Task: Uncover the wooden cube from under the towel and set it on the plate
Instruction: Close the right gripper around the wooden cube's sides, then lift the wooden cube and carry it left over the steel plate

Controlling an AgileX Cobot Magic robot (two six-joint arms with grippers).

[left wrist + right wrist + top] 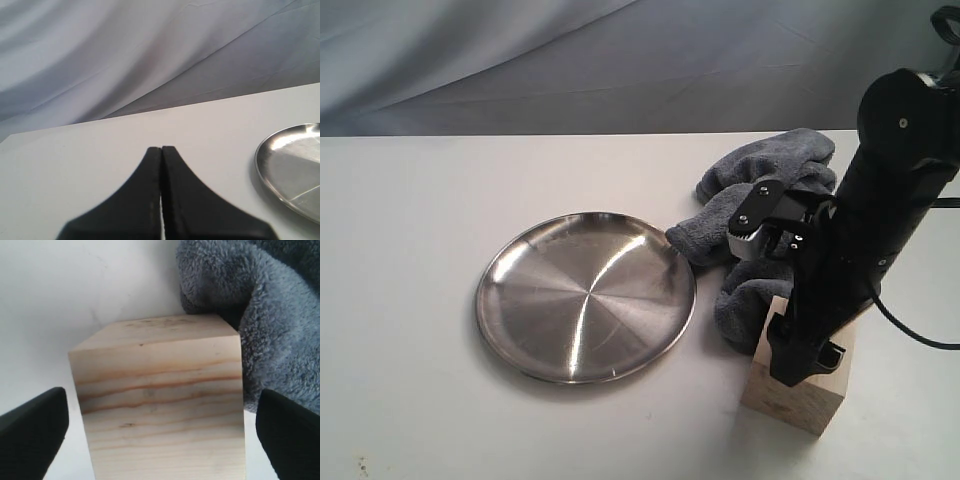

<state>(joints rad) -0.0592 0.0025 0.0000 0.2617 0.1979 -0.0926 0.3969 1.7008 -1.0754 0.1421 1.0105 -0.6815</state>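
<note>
The wooden cube (794,393) (160,400) stands uncovered on the white table, right of the plate (586,295) (295,167). My right gripper (807,352) (160,427) is open and straddles the cube from above, one finger on each side with small gaps. The grey-blue towel (760,215) (260,310) lies crumpled just behind the cube, its edge touching the plate's rim. My left gripper (161,148) is shut on nothing, hovering over bare table left of the plate; it does not show in the exterior view.
A grey cloth backdrop (520,60) hangs behind the table's far edge. The right arm's black body (890,180) rises over the towel. Open white table lies below the cube.
</note>
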